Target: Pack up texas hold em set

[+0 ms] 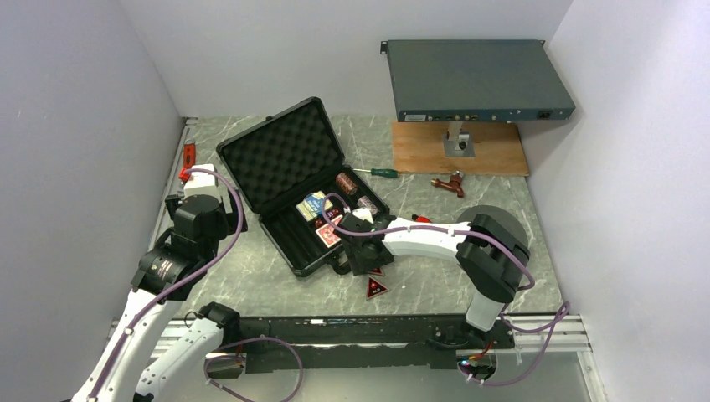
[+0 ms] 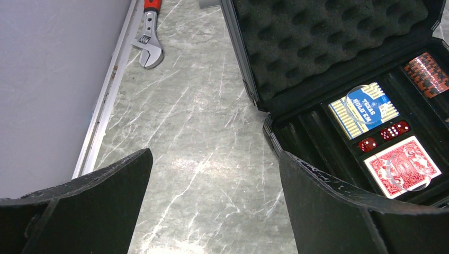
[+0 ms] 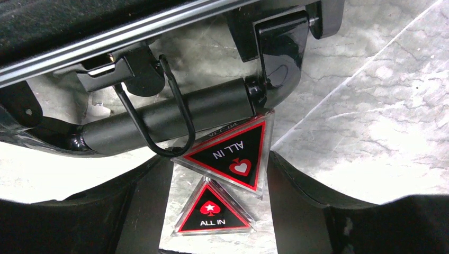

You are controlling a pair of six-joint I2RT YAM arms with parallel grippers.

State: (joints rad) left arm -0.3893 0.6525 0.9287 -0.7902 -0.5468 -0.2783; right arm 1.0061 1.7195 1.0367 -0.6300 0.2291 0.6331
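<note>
The black briefcase [image 1: 285, 159] of the texas hold em set lies open, its foam lid [image 2: 317, 37] tilted back. In its tray sit a blue deck [image 2: 365, 108], a red deck [image 2: 403, 166], red dice [image 2: 394, 130] and chip rolls [image 1: 346, 182]. My right gripper [image 3: 219, 174] hangs just in front of the case handle [image 3: 169, 119], shut on a red-black triangular token [image 3: 233, 156] held edge to edge between the fingers. A second token [image 3: 214, 214] lies flat on the table below it. My left gripper [image 2: 214, 159] is open over bare table, left of the case.
A grey rack-mount box [image 1: 477, 79] stands on a post over a wooden board [image 1: 460, 151] at the back right. A green screwdriver [image 1: 377, 172] and a reddish tool [image 1: 448, 182] lie near it. A red-handled wrench [image 2: 149, 37] lies by the left wall.
</note>
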